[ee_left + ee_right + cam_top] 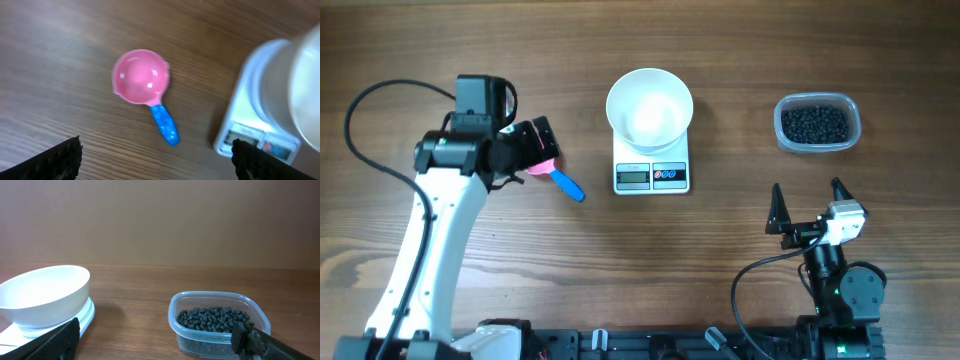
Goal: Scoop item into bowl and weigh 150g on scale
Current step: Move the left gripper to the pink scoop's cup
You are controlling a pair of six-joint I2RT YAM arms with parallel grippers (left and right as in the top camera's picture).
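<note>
Two grippers both have their jaws spread wide and hold nothing. Nearest the front edge, the right gripper (807,200) sits high over the table (720,250), its fingers facing away toward the tub.

Farther back on the left, the left gripper (538,148) hovers above the scoop (142,80). From overhead it hides most of the pink cup, and only the blue handle shows clearly. The left wrist view shows the scoop whole, lying cup-up, apart from the fingers. Its long axis runs diagonally, with the handle pointing toward the front and toward the scale (652,177).

The scale's display edge faces the front, and its digits are too small to read. The bowl (650,105) sits on the scale's far part and covers it.

Right of the scale, well apart, the tub (817,97) holds the beads (815,124). Its long axis runs left to right. In the right wrist view a finger cuts off the tub's near corner.
</note>
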